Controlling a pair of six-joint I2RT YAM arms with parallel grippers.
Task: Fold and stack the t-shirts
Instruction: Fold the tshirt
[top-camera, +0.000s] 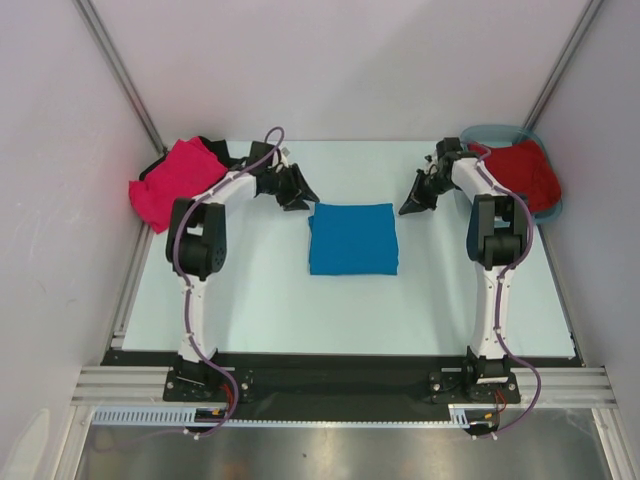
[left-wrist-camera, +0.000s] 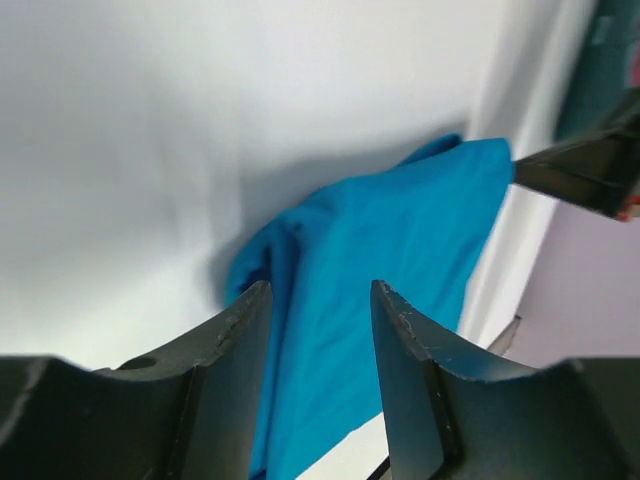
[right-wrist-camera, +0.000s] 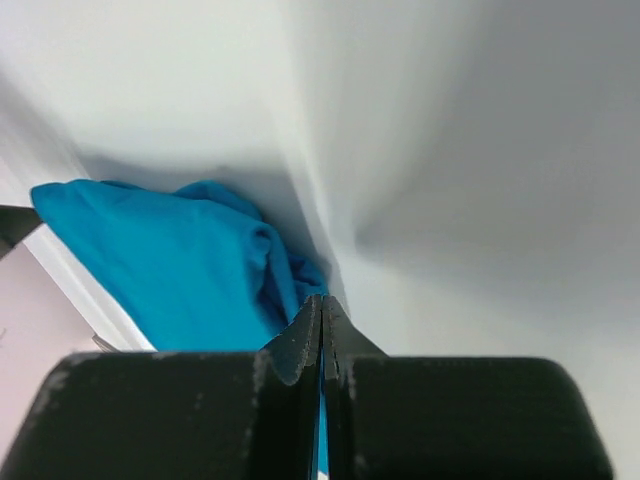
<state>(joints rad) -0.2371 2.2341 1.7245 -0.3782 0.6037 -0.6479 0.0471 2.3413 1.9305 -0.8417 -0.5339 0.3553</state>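
While the overhead camera takes in the whole table (top-camera: 250, 300), we see the blue t-shirt (top-camera: 352, 238) lying folded into a neat square at its middle, between the two arms. The left gripper (top-camera: 297, 190) hangs just off the shirt's far left corner and the right gripper (top-camera: 415, 200) just off its far right corner, neither touching the cloth.

Only this view gives us the other garments clearly. The pink t-shirt (top-camera: 178, 180) is heaped at the far left corner of the table with a bit of black cloth (top-camera: 215, 150) showing behind it, and the red t-shirt (top-camera: 522, 170) sits in the teal tub (top-camera: 548, 208) at the far right.

From above, both sets of jaws are too dark and small to read; the wrist cameras settle that. On the left wrist we see the two fingers standing apart with nothing between them, the blue shirt lying on the table beyond the gap. On the right wrist the fingers are pressed flat together, holding nothing that we can make out, with the shirt's bunched edge just past their tips to the left.
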